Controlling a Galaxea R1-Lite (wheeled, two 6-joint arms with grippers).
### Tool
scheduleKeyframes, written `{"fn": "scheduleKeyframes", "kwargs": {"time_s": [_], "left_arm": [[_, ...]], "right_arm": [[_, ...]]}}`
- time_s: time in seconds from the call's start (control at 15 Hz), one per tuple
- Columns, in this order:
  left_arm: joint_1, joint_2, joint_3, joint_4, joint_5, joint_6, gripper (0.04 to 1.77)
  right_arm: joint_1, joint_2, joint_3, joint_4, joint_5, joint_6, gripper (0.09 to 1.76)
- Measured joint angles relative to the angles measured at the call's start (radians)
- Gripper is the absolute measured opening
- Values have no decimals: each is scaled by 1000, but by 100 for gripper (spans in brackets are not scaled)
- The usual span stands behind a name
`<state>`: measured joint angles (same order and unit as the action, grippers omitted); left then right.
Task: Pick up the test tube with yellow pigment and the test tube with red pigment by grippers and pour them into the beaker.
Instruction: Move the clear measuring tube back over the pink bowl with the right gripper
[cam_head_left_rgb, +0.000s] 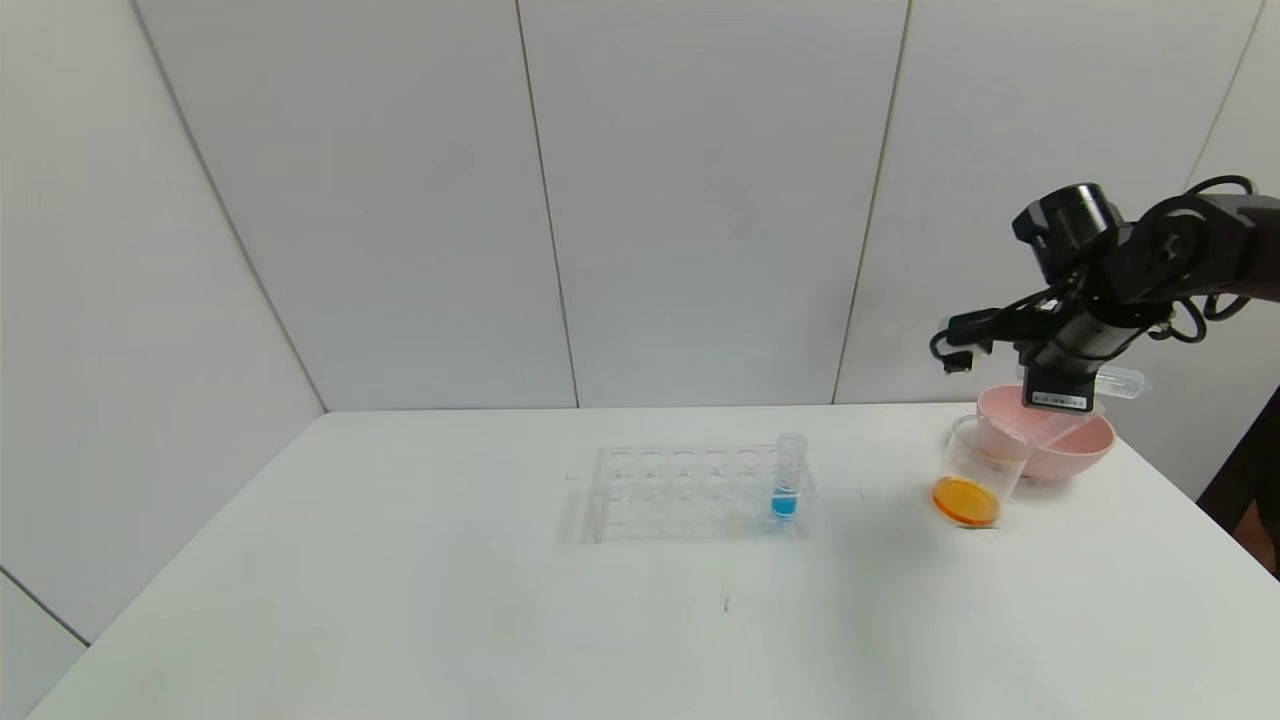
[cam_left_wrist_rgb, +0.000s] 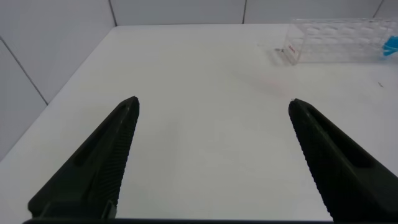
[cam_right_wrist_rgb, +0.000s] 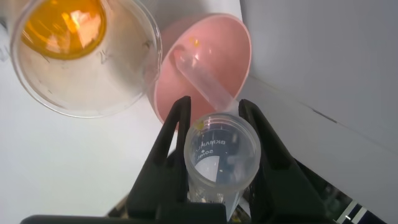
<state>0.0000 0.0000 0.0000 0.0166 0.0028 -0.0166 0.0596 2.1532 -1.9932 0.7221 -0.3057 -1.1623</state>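
Now, going from the left of the head view, the left hand (cam_left_wrist_rgb: 213, 109) does not appear there; its own wrist view shows its two black fingers spread wide with nothing between them, above the bare white worktop (cam_head_left_rgb: 400, 600). In the middle of the frame stands a clear rack (cam_head_left_rgb: 690, 492), and at its right end one tube with blue liquid (cam_head_left_rgb: 787, 478) stands upright. At the right, the beaker (cam_head_left_rgb: 975, 472) is clear with a pouring lip and holds orange liquid at its bottom. Just behind it, and touching or nearly touching it, is a pink bowl (cam_head_left_rgb: 1055, 448), in which one clear empty tube (cam_right_wrist_rgb: 202, 74) lies slanted. Above the bowl, at the right edge, the right hand (cam_right_wrist_rgb: 214, 127) is closed on a clear test tube (cam_right_wrist_rgb: 221, 152) with faint printed marks. This tube looks empty, with a small yellow trace at its rim, so which pigment it carried I cannot tell.
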Motion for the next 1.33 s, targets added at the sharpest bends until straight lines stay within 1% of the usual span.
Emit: {"fn": "scheduleKeyframes", "kwargs": {"time_s": [0.2, 0.27, 0.33, 0.4, 0.53, 0.67, 0.87, 0.93, 1.07, 1.2, 1.33], "left_arm": [[0, 0, 0, 0, 0, 0, 172], [0, 0, 0, 0, 0, 0, 172], [0, 0, 0, 0, 0, 0, 172], [0, 0, 0, 0, 0, 0, 172], [0, 0, 0, 0, 0, 0, 172], [0, 0, 0, 0, 0, 0, 172], [0, 0, 0, 0, 0, 0, 172], [0, 0, 0, 0, 0, 0, 172], [0, 0, 0, 0, 0, 0, 172], [0, 0, 0, 0, 0, 0, 172], [0, 0, 0, 0, 0, 0, 172]], "right_arm": [[-75, -42, 5, 0, 304, 138, 59], [-102, -57, 6, -1, 392, 194, 59], [-130, -70, 7, -10, 461, 258, 59], [-153, -87, 17, -29, 506, 331, 59], [-180, -126, 76, -115, 571, 507, 59], [-191, -170, 164, -314, 599, 702, 59], [-201, -222, 310, -637, 601, 923, 59], [-203, -233, 361, -735, 585, 969, 59], [-208, -243, 464, -913, 511, 1033, 59], [-214, -236, 548, -1077, 463, 1140, 59], [-219, -215, 609, -1181, 451, 1214, 59]]}}
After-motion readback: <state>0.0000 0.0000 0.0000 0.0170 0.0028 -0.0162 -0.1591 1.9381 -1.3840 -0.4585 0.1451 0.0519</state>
